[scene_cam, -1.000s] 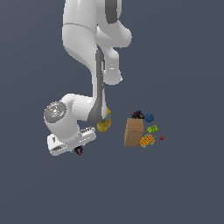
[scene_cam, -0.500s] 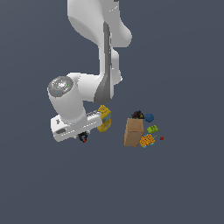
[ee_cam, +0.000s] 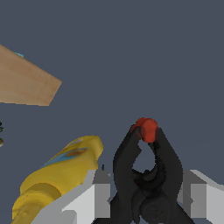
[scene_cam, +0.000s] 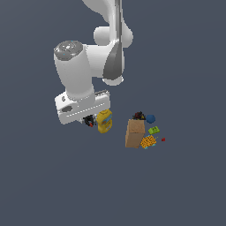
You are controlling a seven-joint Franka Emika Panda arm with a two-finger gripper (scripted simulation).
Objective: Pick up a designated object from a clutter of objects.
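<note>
The designated object (scene_cam: 90, 121), a small black pronged clamp with a red tip (ee_cam: 146, 128), hangs in my gripper (scene_cam: 89, 120), lifted above the floor. In the wrist view its black arms (ee_cam: 131, 166) stand between my grey fingers (ee_cam: 101, 192), and the gripper (ee_cam: 148, 194) is shut on it. The yellow bottle (scene_cam: 104, 121) lies just beside it, toward the exterior view's right, and shows close by in the wrist view (ee_cam: 57, 175). The rest of the clutter of objects sits farther to the exterior view's right around a tan cardboard box (scene_cam: 134, 133).
Around the box lie a dark lump (scene_cam: 139, 115), a blue ball (scene_cam: 151, 118), a green piece (scene_cam: 154, 130), an orange checkered piece (scene_cam: 148, 141) and a tiny red cube (scene_cam: 163, 139). The box's corner (ee_cam: 24, 83) shows in the wrist view.
My gripper has risen and shifted slightly toward the exterior view's right, carrying the black pronged item with it. The bottle and the other items have stayed put.
</note>
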